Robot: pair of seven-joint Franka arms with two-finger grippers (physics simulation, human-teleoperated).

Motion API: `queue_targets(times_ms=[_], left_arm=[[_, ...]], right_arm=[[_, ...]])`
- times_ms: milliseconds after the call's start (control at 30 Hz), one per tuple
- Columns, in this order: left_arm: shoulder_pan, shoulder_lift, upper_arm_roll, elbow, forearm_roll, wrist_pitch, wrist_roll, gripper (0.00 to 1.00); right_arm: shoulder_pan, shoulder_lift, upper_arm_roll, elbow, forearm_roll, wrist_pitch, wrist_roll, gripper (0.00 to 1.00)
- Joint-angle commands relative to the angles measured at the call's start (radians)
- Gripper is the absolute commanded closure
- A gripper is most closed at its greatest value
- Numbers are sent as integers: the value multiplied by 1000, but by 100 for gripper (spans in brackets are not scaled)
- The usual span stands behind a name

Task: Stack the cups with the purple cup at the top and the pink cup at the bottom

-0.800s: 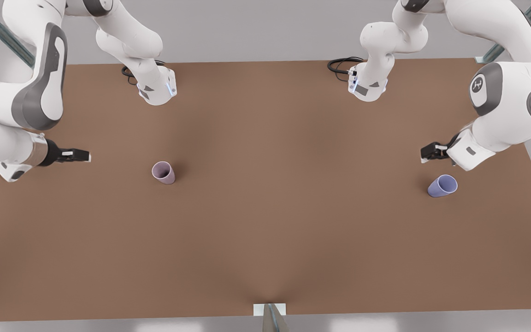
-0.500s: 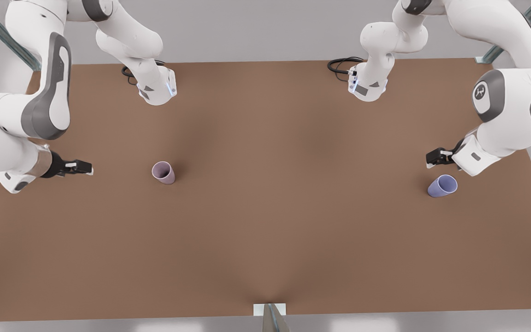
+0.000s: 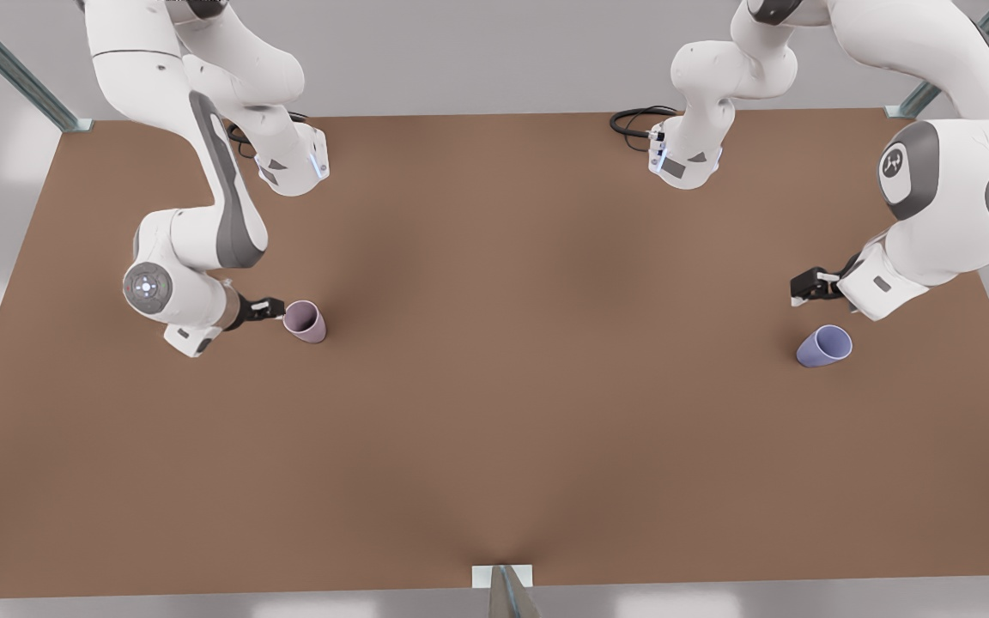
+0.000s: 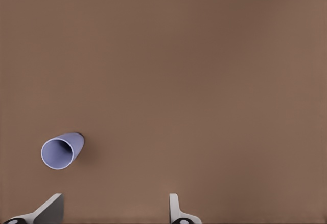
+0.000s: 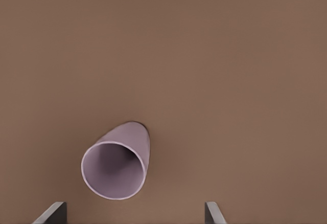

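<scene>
The pink cup (image 3: 305,321) stands on the brown table (image 3: 494,412) on the front view's left, its dark mouth showing. My right gripper (image 3: 275,307) is just beside its rim, open, with the pink cup (image 5: 118,166) close ahead of the spread fingertips (image 5: 53,211). The purple cup (image 3: 824,346) stands near the table's edge on the front view's right. My left gripper (image 3: 806,286) hovers a little behind it, open and holding nothing. In the left wrist view the purple cup (image 4: 62,150) lies off to one side of the left gripper (image 4: 112,211).
Both arm bases (image 3: 293,163) (image 3: 683,159) are mounted at the far edge of the table, with black cables beside them. A small metal bracket (image 3: 503,584) sits at the middle of the near edge. Bare table stretches between the two cups.
My right arm has swung in from the table's edge on the front view's left, up to the pink cup. My left gripper has hardly shifted. Neither cup has moved.
</scene>
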Motion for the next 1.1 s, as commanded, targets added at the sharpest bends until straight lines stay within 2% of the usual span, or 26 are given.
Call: queue_targets(times_ms=[0, 133, 367, 733, 833, 900, 967, 1067], left_arm=[[0, -2, 0, 1, 1, -10, 17, 0], [0, 1, 0, 1, 1, -15, 17, 0], [0, -1, 1, 6, 5, -11, 6, 0], [0, 10, 3, 12, 7, -15, 16, 0], [0, 11, 4, 12, 10, -12, 16, 0], [0, 10, 4, 11, 10, -16, 16, 0], [0, 11, 3, 11, 10, -16, 16, 0], [0, 11, 3, 9, 10, -16, 16, 0]], right_arm=[[7, 18, 0, -5, 2, 142, 116, 0], [29, 21, 0, -79, 2, 238, 115, 0], [26, 43, -1, -148, 2, 290, 115, 0], [21, 41, -1, -212, -1, 303, 99, 0], [23, 41, -1, -237, -1, 318, 99, 13], [23, 44, -1, -243, -1, 321, 99, 34], [23, 57, -1, -242, -1, 323, 99, 46], [35, 93, -1, -243, -1, 370, 99, 47]])
